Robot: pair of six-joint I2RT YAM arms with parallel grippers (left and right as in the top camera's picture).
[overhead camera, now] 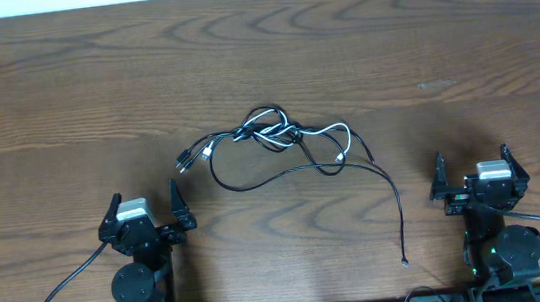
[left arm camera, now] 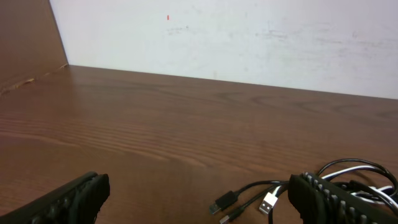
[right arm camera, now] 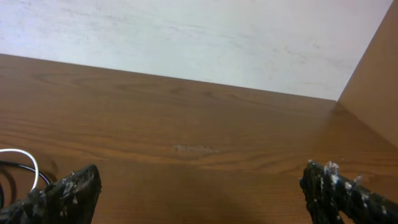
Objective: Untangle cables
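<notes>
Hovering with left gripper (overhead camera: 144,192) at 7 o'clock and right gripper (overhead camera: 472,155) at 5 o'clock, fingers (overhead camera: 176,196) spread wide, grasping nothing. Leaving tangled cables (overhead camera: 279,145) lying mid-tabletop (overhead camera: 63,92), untouched. Needing next: reaching in, pinching one strand.

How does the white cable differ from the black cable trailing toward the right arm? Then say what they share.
Colour: the white cable is white, the black cable black. Spread: the white cable loops close to the knot; the black cable trails a long tail away, ending in a small plug. Both are thin and tangled together.
</notes>
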